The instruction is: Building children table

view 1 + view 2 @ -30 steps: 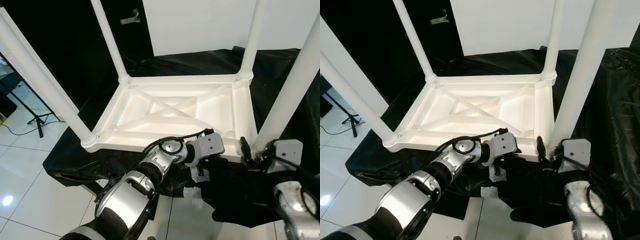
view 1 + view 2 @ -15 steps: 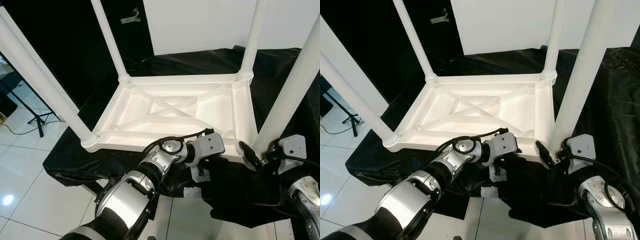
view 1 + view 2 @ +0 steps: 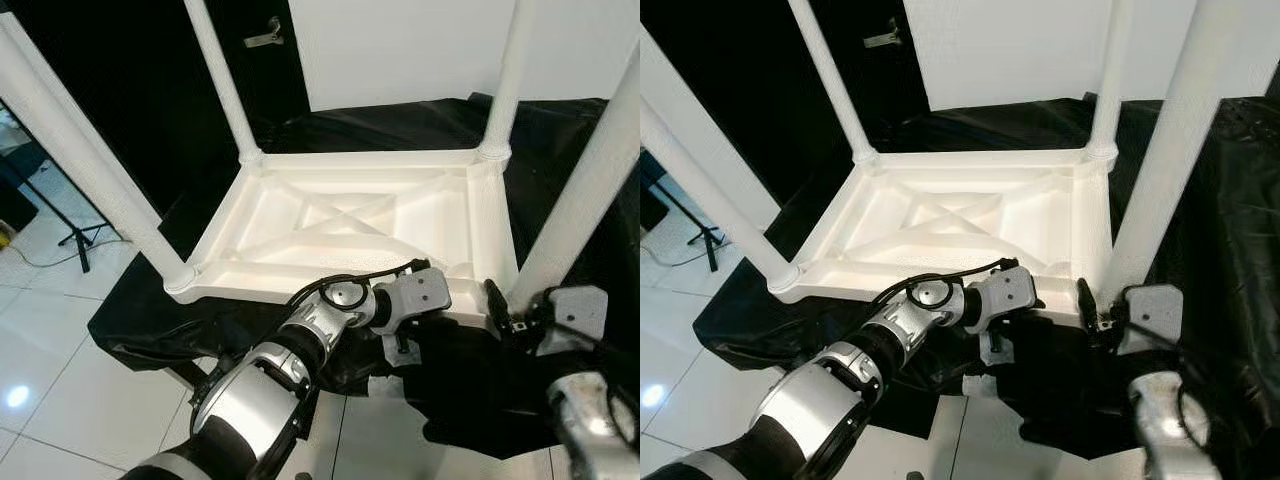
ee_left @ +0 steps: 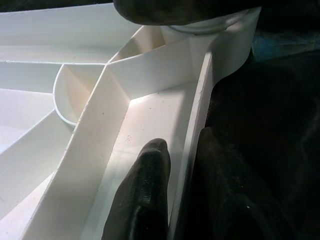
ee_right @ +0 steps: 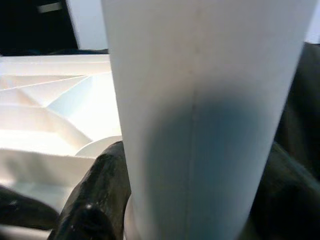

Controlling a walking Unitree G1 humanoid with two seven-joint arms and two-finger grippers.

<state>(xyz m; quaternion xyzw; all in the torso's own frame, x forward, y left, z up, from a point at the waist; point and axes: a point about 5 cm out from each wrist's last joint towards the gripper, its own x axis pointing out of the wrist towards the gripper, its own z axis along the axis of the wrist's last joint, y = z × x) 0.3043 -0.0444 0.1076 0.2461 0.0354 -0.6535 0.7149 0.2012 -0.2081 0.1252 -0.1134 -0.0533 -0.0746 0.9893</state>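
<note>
A white plastic children's table (image 3: pixel 350 215) lies upside down on a black cloth, its legs pointing up. My left gripper (image 4: pixel 182 141) is shut on the table's near rim (image 3: pixel 330 285): one finger (image 4: pixel 147 185) lies inside the frame, the other outside. My right gripper (image 3: pixel 510 308) is at the foot of the near-right leg (image 3: pixel 578 205). In the right wrist view the black fingers (image 5: pixel 97 200) sit on either side of that leg (image 5: pixel 200 110), closed against it. The other three legs stand in their corner sockets.
The black cloth (image 3: pixel 140 310) drapes over a low support and hangs toward the white tiled floor (image 3: pixel 60 400). A tripod stand (image 3: pixel 75 240) is at the left. Behind are a dark door with a handle (image 3: pixel 265 38) and a white wall.
My right wrist swung out to the right around the leg's foot half a second ago and has come back closer. The left gripper and the table have held still.
</note>
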